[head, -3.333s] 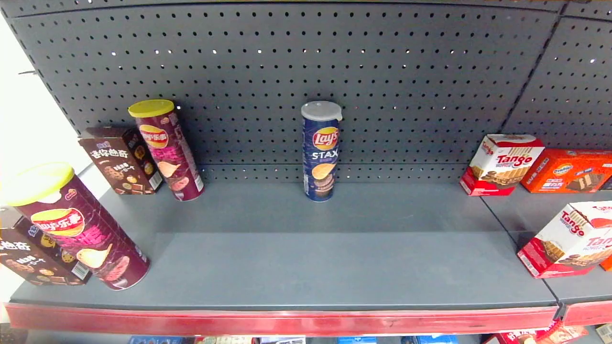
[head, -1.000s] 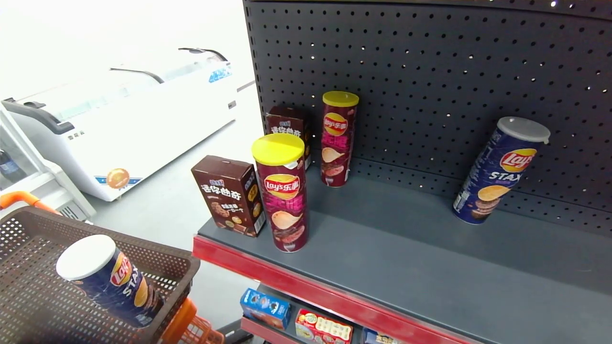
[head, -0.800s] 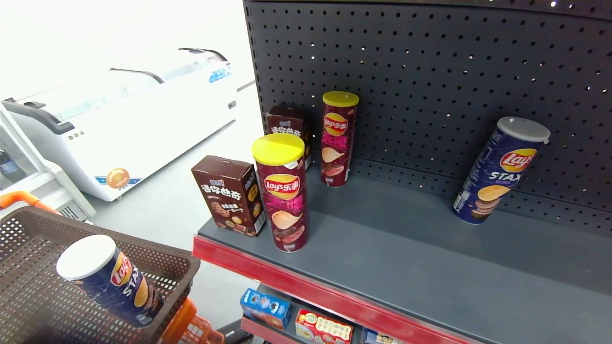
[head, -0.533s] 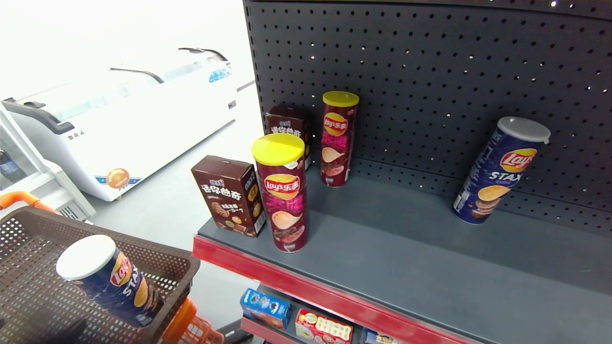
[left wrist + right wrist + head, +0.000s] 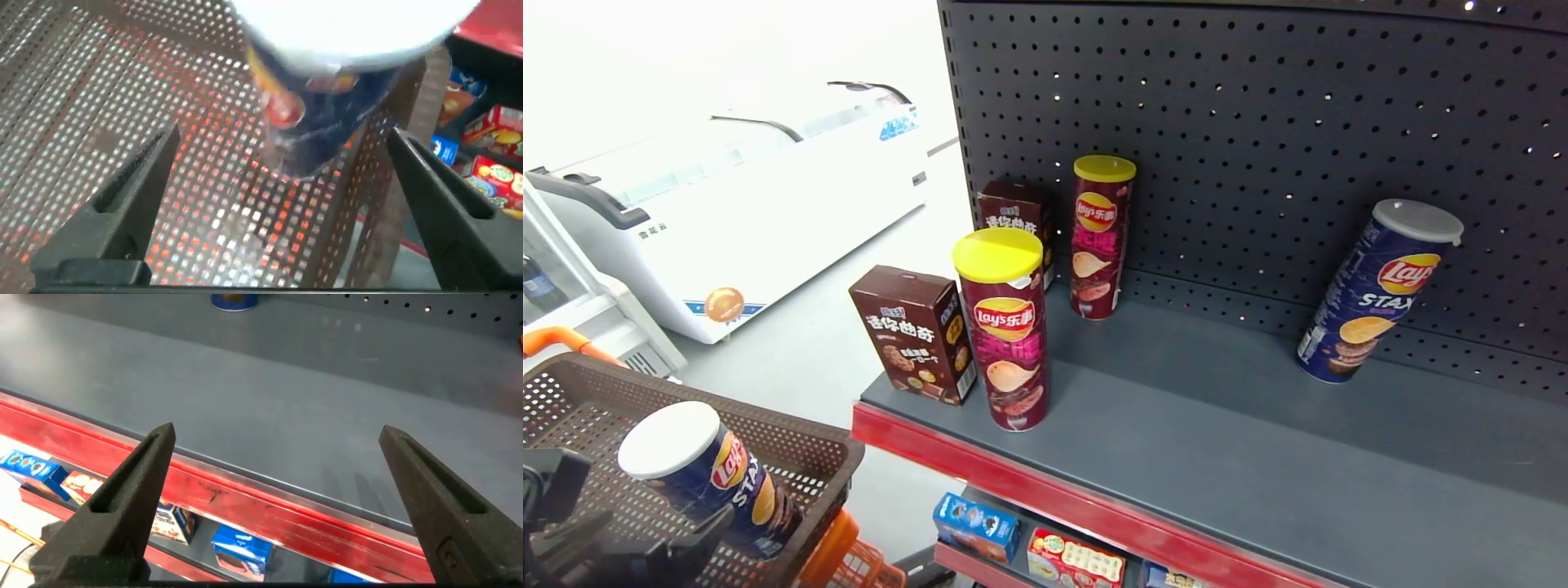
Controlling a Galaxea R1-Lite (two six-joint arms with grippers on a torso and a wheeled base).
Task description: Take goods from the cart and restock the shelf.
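Head view: you see the blue can in the brown cart basket, left of the shelf.
Left fingers: apart, either side of the can, not touching it.
Right fingers: apart, holding nothing, above the shelf's red front edge.
Shelf back: second blue can by the pegboard.

My head cam looks down over cart and shelf; left wrist cam's tight on the can, right's facing the shelf.
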